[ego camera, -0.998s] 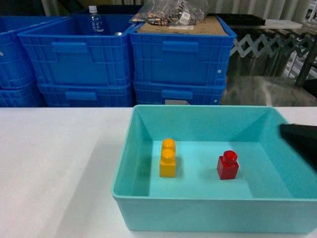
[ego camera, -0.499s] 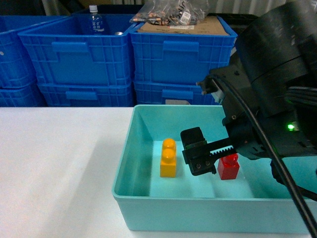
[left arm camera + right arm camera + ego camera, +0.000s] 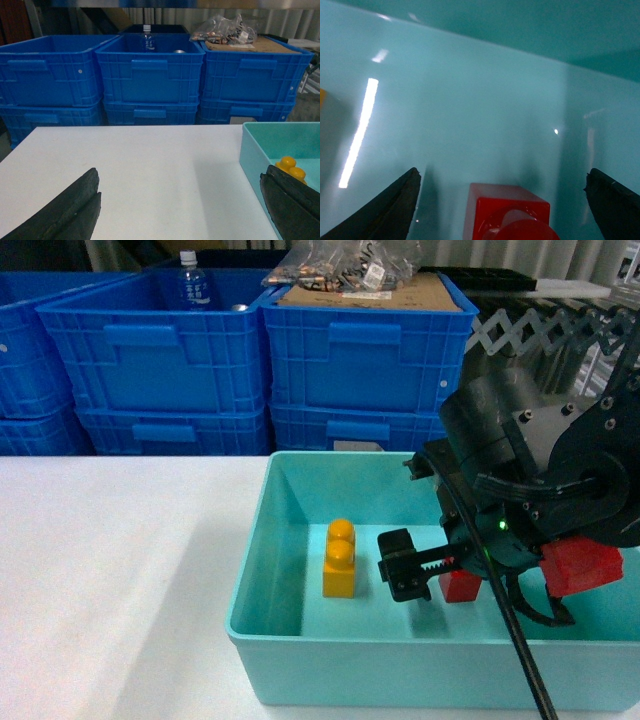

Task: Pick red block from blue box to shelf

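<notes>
Red block (image 3: pixel 507 215) sits on the floor of the blue box (image 3: pixel 300 640), toward its right side, stud up, with an orange brick (image 3: pixel 339 560) standing apart to its left. Right gripper (image 3: pixel 502 200) is down inside the box with jaws spread wide, one finger on each side of the block and neither touching it. To grip well, it should probably sink a little lower so the pads meet the flat sides below the stud, stay centred, then close squarely and lift straight up, clear of the rim. Left gripper (image 3: pixel 182 205) hangs open over a white table (image 3: pixel 150 165), holding nothing. Behind the table stand stacked dark blue crates (image 3: pixel 250 360), one holding a water bottle (image 3: pixel 191 280). A metal shelf edge is visible above the crates
</notes>
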{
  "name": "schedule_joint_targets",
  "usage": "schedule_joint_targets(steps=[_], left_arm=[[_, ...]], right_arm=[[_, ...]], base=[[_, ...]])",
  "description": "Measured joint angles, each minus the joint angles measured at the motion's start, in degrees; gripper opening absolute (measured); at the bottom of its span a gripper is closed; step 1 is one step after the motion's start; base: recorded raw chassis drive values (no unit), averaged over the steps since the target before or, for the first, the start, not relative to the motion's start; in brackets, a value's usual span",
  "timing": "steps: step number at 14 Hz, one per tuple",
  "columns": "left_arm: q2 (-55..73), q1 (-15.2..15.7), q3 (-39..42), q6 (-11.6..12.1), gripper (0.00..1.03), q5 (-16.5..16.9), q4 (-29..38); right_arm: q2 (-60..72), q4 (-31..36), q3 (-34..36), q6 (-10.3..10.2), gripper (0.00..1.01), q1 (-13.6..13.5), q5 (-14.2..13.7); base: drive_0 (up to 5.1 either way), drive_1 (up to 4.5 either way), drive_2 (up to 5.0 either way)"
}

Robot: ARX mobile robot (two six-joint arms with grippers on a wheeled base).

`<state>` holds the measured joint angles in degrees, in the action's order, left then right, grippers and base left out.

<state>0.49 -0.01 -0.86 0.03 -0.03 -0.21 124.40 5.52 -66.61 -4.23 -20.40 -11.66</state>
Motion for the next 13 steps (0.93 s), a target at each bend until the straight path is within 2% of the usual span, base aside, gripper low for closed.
schedule_joint_targets(steps=[1, 2, 4, 5, 6, 7, 10, 11, 12, 13], left_arm=[[0.00, 0.00, 0.00, -0.02, 0.98, 0.00, -0.02], [0.00, 0.00, 0.00, -0.02, 0.98, -0.02, -0.02], [0.00, 0.00, 0.00, 0.00, 0.98, 0.00, 0.02], [0.00, 0.00, 0.00, 0.00, 0.98, -0.02, 0.00], [0.00, 0.00, 0.00, 0.00, 0.98, 0.00, -0.02], [0.00, 0.00, 0.00, -0.02, 0.98, 0.00, 0.00], [0.00, 0.00, 0.00, -0.02, 0.98, 0.00, -0.02], [0.00, 0.00, 0.00, -0.02, 0.98, -0.02, 0.00], [0.00, 0.00, 0.00, -0.02, 0.98, -0.02, 0.00], [0.00, 0.00, 0.00, -0.02, 0.98, 0.00, -0.02]], right_arm=[[1.16, -0.44, -0.44, -0.11, 0.94, -0.37, -2.36], [2.03, 0.04, -0.66, -0.39, 0.86, -0.66, -3.72], [2.64, -0.20, -1.64, -1.33, 0.64, -0.87, -4.17], [2.75, -0.11, -1.55, -1.75, 0.44, -0.90, -4.09], [-1.36, 2.67, 2.58, -1.95, 0.29, -0.85, -2.89], [-14.05, 8.28, 10.84, -1.11, 0.29, -1.42, -0.92], [-29.31, 10.97, 19.41, -0.48, 0.29, -1.36, 1.99], [-38.42, 13.09, 25.75, 0.44, 0.29, -1.29, 2.38], [-50.16, 12.20, 33.11, 2.10, 0.29, -0.39, 2.45], [-59.74, 11.89, 38.97, 4.09, 0.29, 1.05, 0.70]], base=[[0.0, 0.00, 0.0], [0.0, 0.00, 0.0], [0.0, 0.00, 0.0], [0.0, 0.00, 0.0], [0.0, 0.00, 0.0], [0.0, 0.00, 0.0], [0.0, 0.00, 0.0], [0.0, 0.00, 0.0], [0.0, 0.00, 0.0], [0.0, 0.00, 0.0]])
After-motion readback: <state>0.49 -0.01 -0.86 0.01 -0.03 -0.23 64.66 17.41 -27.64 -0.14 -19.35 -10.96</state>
